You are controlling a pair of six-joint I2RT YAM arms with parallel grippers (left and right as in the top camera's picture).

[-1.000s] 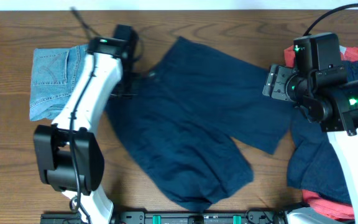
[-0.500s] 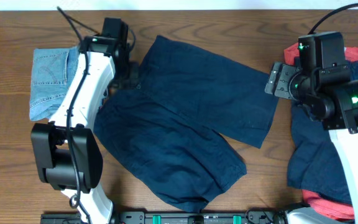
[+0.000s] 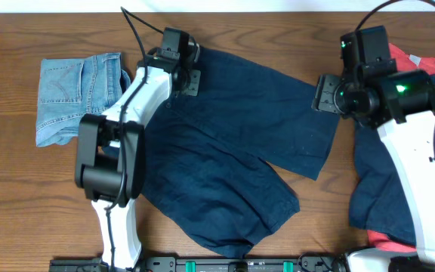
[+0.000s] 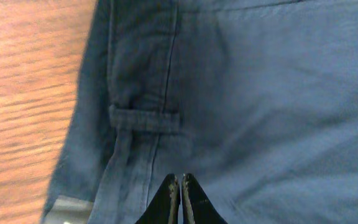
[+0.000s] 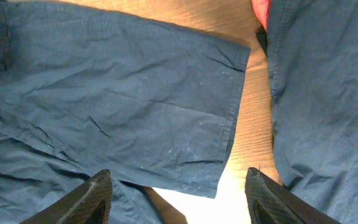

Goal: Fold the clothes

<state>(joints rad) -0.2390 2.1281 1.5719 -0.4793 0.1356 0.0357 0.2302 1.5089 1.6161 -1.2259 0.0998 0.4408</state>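
Navy shorts [image 3: 240, 143] lie spread flat across the middle of the table. My left gripper [image 3: 183, 75] is shut, its tips [image 4: 180, 178] low over the shorts [image 4: 272, 106] just right of the waistband and in front of a belt loop [image 4: 145, 119]; I see no fabric pinched between them. My right gripper [image 3: 325, 94] is open and empty [image 5: 184, 196], hovering above the hem of the shorts' right leg [image 5: 123, 106].
Folded light-blue jeans [image 3: 74, 94] lie at the far left. A pile with a navy garment [image 3: 387, 189] and red cloth [image 3: 391, 245] sits at the right, under my right arm; it also shows in the right wrist view [image 5: 328, 93]. Bare wood [image 3: 21, 196] shows front left.
The shorts slid left and toward the back, then stayed put. My left gripper moved right onto the waistband area. My right gripper shifted slightly left over the leg hem.
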